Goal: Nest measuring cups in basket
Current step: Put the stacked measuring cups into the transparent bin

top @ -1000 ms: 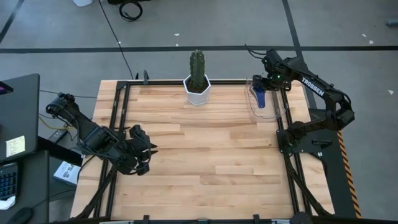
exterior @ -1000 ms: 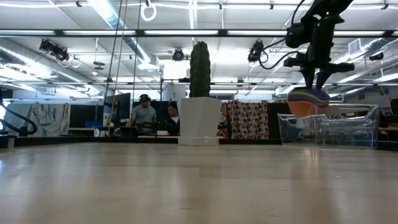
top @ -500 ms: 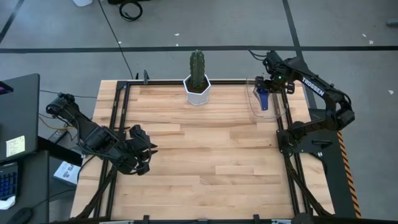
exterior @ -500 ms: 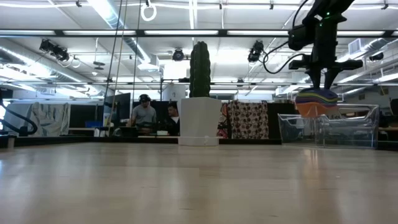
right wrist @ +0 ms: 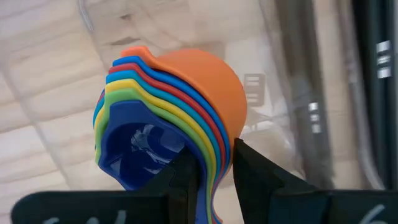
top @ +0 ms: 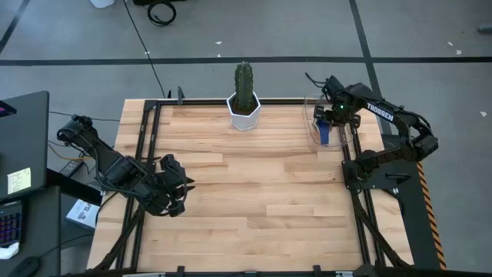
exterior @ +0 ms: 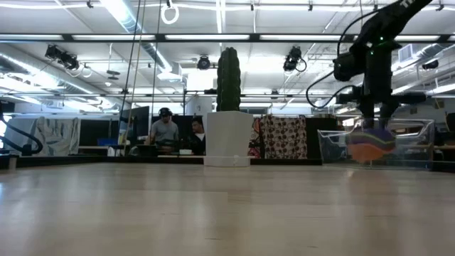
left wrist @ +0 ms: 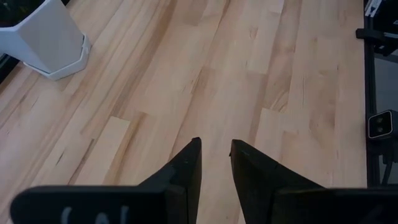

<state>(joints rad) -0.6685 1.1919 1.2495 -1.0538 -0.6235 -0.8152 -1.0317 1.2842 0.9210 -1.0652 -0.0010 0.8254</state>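
While the nested measuring cups (right wrist: 168, 124) hang inside the basket (exterior: 416, 146), I prepare to let them go.

At the upper right of the high view, my right gripper (top: 326, 127) is over the clear basket (top: 311, 123), and its fingers (right wrist: 186, 177) pinch the rims of the whole stack, with the orange cup outermost and the blue one innermost. Seen from the low view, the stack (exterior: 371, 144) is already between the basket walls, but I cannot tell if it touches the floor of the basket. I judge it best to go down slowly until it rests, then spread the fingers only a little, so that the cups do not tip or separate, and lift straight up without catching the thin wall. My left gripper (left wrist: 214, 163) waits at the lower left of the high view, slightly parted and holding nothing, well apart from the cactus pot (top: 244, 111).
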